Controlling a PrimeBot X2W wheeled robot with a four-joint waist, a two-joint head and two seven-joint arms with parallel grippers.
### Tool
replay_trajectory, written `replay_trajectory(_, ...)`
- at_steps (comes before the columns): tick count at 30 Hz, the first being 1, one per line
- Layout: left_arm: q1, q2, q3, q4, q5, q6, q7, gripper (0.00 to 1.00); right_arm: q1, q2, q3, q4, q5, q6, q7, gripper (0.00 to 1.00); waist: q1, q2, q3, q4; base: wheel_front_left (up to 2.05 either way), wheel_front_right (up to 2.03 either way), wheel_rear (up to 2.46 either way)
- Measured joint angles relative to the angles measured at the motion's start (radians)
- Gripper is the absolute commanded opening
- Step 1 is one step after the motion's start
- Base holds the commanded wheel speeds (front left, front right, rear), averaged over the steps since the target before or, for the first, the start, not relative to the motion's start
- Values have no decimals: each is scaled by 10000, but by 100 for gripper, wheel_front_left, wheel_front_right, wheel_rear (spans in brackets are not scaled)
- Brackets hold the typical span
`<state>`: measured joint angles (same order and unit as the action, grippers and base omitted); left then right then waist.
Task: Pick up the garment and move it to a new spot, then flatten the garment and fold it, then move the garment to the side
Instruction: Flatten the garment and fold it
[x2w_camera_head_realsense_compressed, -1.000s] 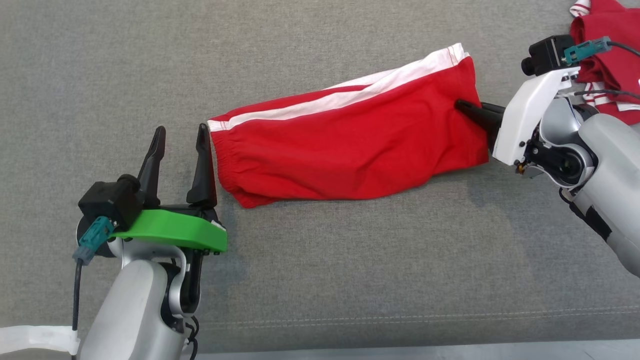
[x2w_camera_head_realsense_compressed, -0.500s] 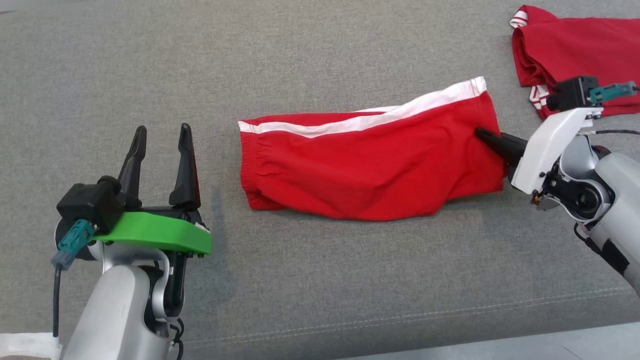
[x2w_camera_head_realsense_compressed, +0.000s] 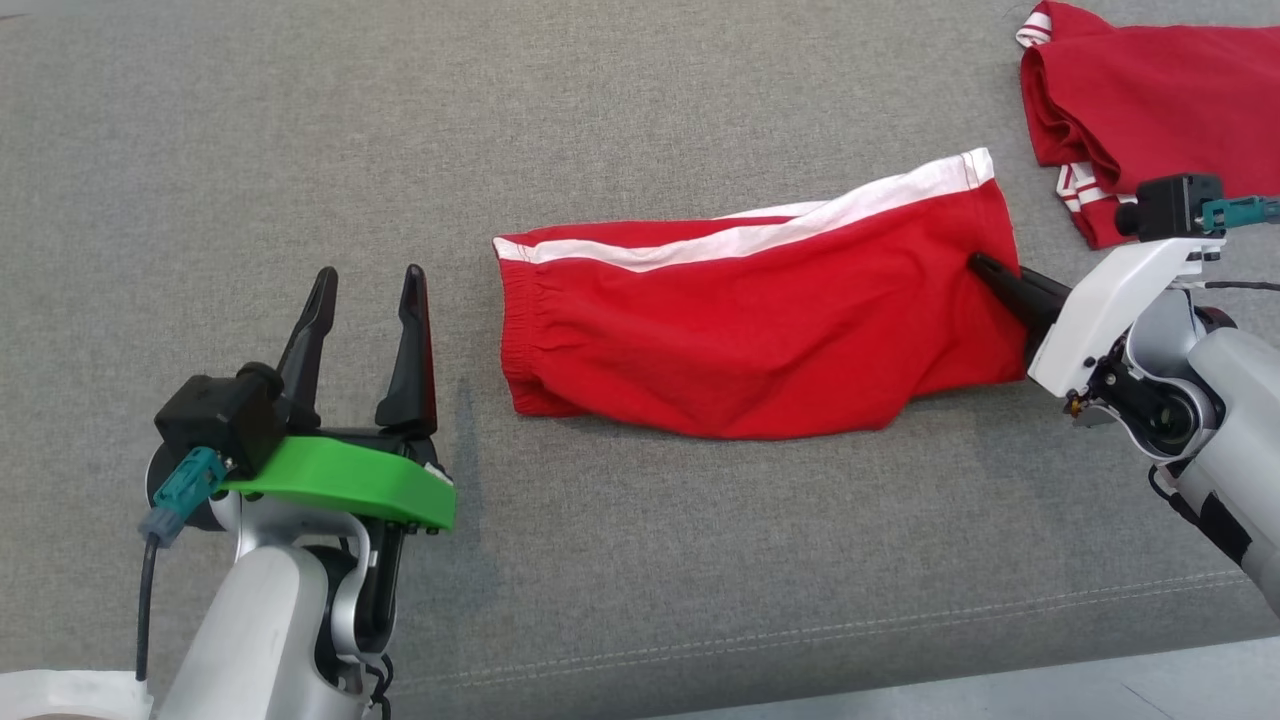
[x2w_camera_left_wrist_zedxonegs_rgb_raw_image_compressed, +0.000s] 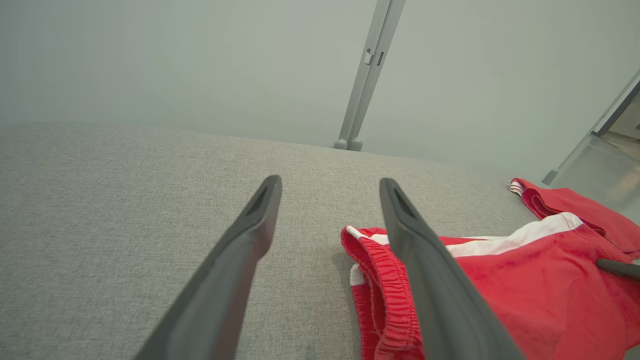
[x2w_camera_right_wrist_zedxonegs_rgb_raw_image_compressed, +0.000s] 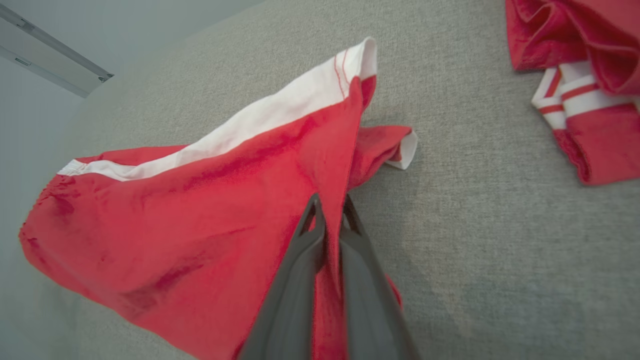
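Pinching the right leg hem of the red cotton shorts with the white side stripe (x2w_camera_head_realsense_compressed: 760, 330) in the right tool (x2w_camera_head_realsense_compressed: 985, 268), fingers clenched tight on the cloth. Dragging those shorts rightward over the grey fabric-covered counter (x2w_camera_head_realsense_compressed: 700, 560). A second ago, lying with the elastic waistband (x2w_camera_head_realsense_compressed: 525, 330) just beside the left tool (x2w_camera_head_realsense_compressed: 369, 278); now lying clear of it, with a strip of bare counter between. Allowing for the head camera having shifted as well, so judging by that gap alone. Keeping the left tool released, fingers spread wide, gripping nothing, hovering left of the waistband.

Probably still working through the move to the side, with flattening and folding already done. Resting mid-counter, mostly flat but rumpled, seemingly tented a little at the pinch, with a small leg flap (x2w_camera_right_wrist_zedxonegs_rgb_raw_image_compressed: 395, 145) poking out on the far side of the hem.

Running short of room on the right, with a second crumpled red garment with white striped trim (x2w_camera_head_realsense_compressed: 1130, 90) sitting near, just beyond the hem at the far right. Leaving plenty of bare counter to the left, on the far side, and on the near side down to the stitched seam (x2w_camera_head_realsense_compressed: 800, 635).
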<state>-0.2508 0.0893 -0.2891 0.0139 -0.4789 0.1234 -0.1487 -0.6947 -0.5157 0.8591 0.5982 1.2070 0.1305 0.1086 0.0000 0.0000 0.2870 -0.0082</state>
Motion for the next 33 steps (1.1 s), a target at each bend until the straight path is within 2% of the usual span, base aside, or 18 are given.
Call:
replay_trajectory(25, 317, -77, 19, -366, 249, 0, 349, 100, 0, 297, 182, 508, -36, 0, -662, 0, 0, 0, -72, 21, 0, 0, 0)
replay_trajectory(33, 424, -102, 121, -447, 255, 0, 364, 100, -240, -272, -35, 451, -4, 0, -828, 0, 0, 0, -155, 1, 0, 0, 0)
